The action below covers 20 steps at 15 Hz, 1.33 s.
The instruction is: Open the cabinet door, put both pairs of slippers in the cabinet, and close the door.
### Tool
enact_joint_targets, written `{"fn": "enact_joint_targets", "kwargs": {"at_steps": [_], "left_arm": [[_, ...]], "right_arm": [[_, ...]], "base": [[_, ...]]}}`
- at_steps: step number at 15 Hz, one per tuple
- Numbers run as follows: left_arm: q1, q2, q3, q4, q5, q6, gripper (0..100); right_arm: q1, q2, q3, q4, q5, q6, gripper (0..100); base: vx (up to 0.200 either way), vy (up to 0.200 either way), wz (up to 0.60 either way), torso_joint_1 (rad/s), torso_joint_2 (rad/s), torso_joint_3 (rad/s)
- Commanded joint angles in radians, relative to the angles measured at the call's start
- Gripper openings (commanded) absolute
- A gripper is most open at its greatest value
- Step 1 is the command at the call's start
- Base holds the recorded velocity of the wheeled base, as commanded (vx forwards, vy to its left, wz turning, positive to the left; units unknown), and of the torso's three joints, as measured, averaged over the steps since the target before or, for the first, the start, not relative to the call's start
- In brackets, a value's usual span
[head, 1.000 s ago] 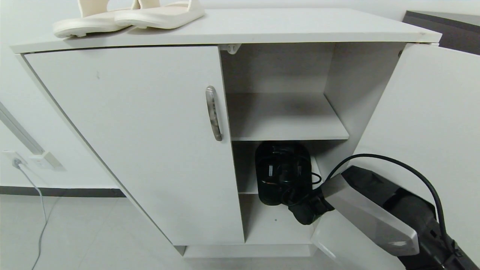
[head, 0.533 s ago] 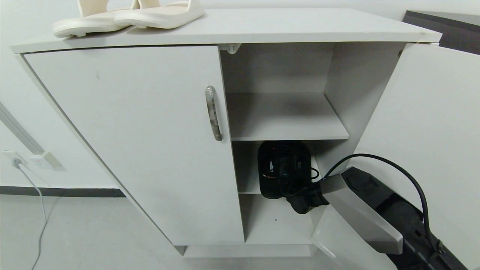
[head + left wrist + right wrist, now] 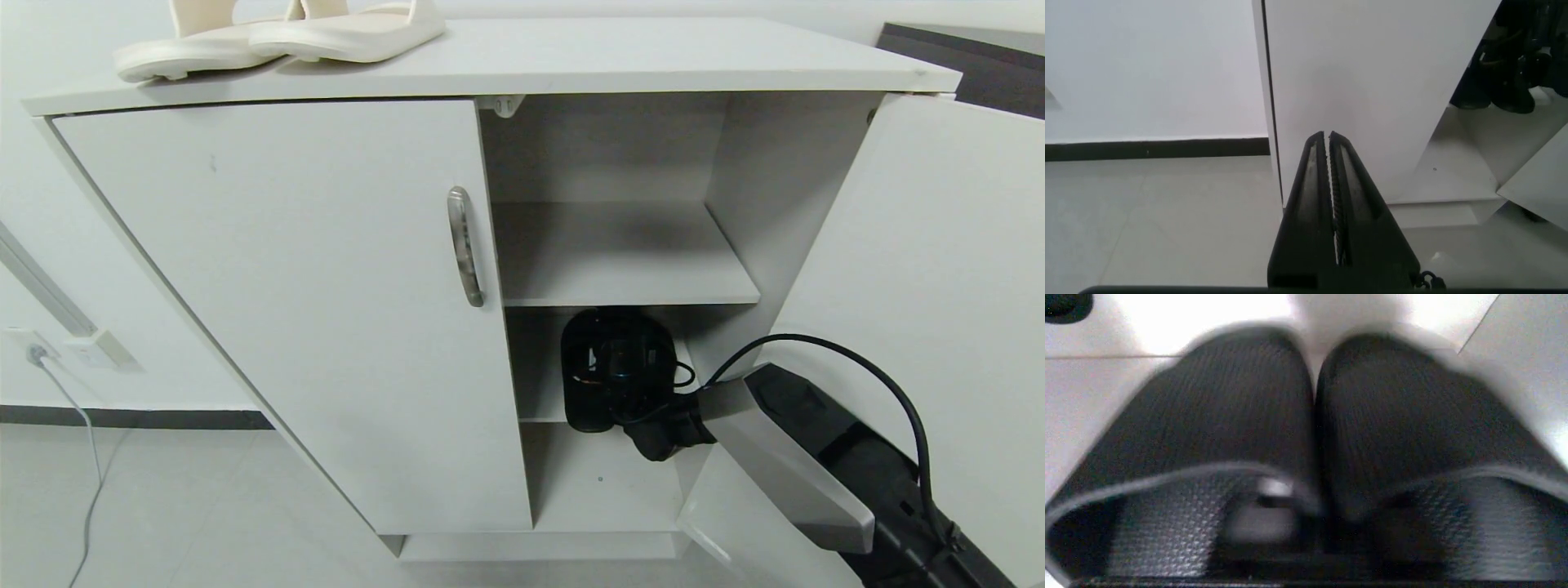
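A pair of black slippers (image 3: pixel 616 367) is inside the white cabinet (image 3: pixel 571 61), in the compartment under the upper shelf (image 3: pixel 620 269). My right gripper (image 3: pixel 641 404) is opening to let go of them, its arm coming in from the lower right. The right wrist view has the two black slippers (image 3: pixel 1249 441) side by side, very close. A cream pair of slippers (image 3: pixel 286 37) lies on the cabinet top at the left. The right cabinet door (image 3: pixel 922 269) stands wide open. My left gripper (image 3: pixel 1331 143) is shut and empty, low over the floor in front of the closed left door (image 3: pixel 1372 82).
The left door (image 3: pixel 310 310) carries a metal handle (image 3: pixel 464 245). A bottom shelf (image 3: pixel 596 490) lies below the slippers. A wall socket with a cable (image 3: pixel 37 355) is at the far left above grey floor (image 3: pixel 163 506).
My right arm has pushed the black slippers deeper into the cabinet, mostly in the first half second. The cream pair and the doors stay as they were.
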Motion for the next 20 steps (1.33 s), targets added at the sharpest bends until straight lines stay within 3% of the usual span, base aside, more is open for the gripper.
{"fn": "enact_joint_targets", "kwargs": {"at_steps": [1, 3, 6, 15, 17, 20], "left_arm": [[0.0, 0.001, 0.0, 0.0, 0.0, 0.0, 0], [0.0, 0.001, 0.0, 0.0, 0.0, 0.0, 0], [0.0, 0.001, 0.0, 0.0, 0.0, 0.0, 0], [0.0, 0.001, 0.0, 0.0, 0.001, 0.001, 0], [0.0, 0.001, 0.0, 0.0, 0.0, 0.003, 0], [0.0, 0.001, 0.0, 0.0, 0.001, 0.003, 0]], "right_arm": [[0.002, -0.002, 0.013, -0.004, 0.0, 0.0, 100], [0.002, -0.006, 0.026, -0.01, 0.0, 0.002, 100], [0.021, -0.1, 0.197, -0.077, -0.001, 0.0, 100], [0.117, -0.497, 0.974, -0.386, 0.011, 0.002, 100], [0.127, -0.529, 1.037, -0.435, 0.017, 0.0, 100], [0.151, -0.534, 1.018, -0.427, 0.022, -0.003, 100]], "base": [[0.0, 0.0, 0.0, 0.0, 0.0, 0.0], [0.0, 0.0, 0.0, 0.0, 0.0, 0.0], [0.0, 0.0, 0.0, 0.0, 0.0, 0.0], [0.0, 0.0, 0.0, 0.0, 0.0, 0.0], [0.0, 0.0, 0.0, 0.0, 0.0, 0.0], [0.0, 0.0, 0.0, 0.0, 0.0, 0.0]]}}
